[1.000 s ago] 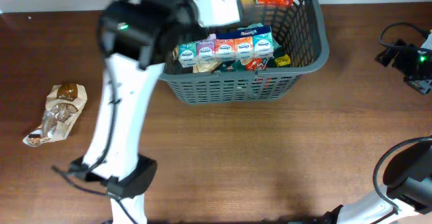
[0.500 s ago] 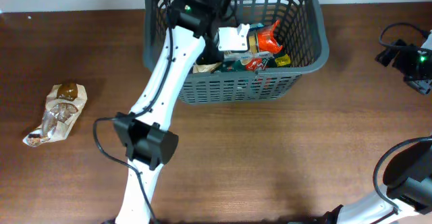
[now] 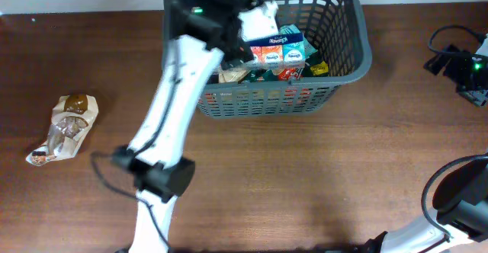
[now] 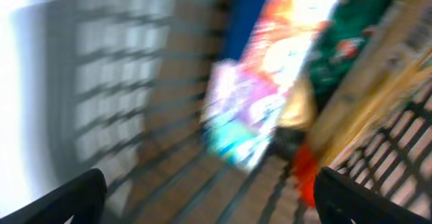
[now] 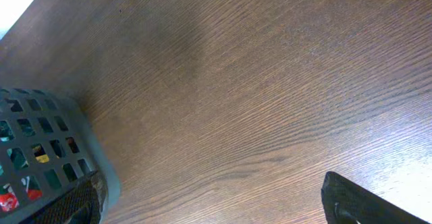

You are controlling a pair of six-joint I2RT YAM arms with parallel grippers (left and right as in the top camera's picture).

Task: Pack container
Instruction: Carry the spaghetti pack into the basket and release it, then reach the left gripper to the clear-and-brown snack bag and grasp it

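The container (image 3: 343,51) is a dark grey slotted basket at the back of the table, with several packets inside. A colourful multi-pack (image 3: 276,49) lies on top of them. My left gripper (image 3: 255,18) hovers over the basket's left part. In the blurred left wrist view my left gripper (image 4: 216,200) is open, its fingertips (image 4: 71,200) far apart with nothing between them, and the multi-pack (image 4: 260,109) lies just ahead on the other packets. My right gripper (image 5: 223,204) is open over bare table beside the basket's corner (image 5: 47,156).
A clear snack bag with brown contents (image 3: 65,127) lies on the table at the far left. The right arm's wrist (image 3: 461,62) and cables sit at the right edge. The left arm's base (image 3: 156,180) stands at the front left.
My left gripper went down into the basket with an orange packet and opened. The packet now lies in the basket, free of the fingers. The right arm has not moved.
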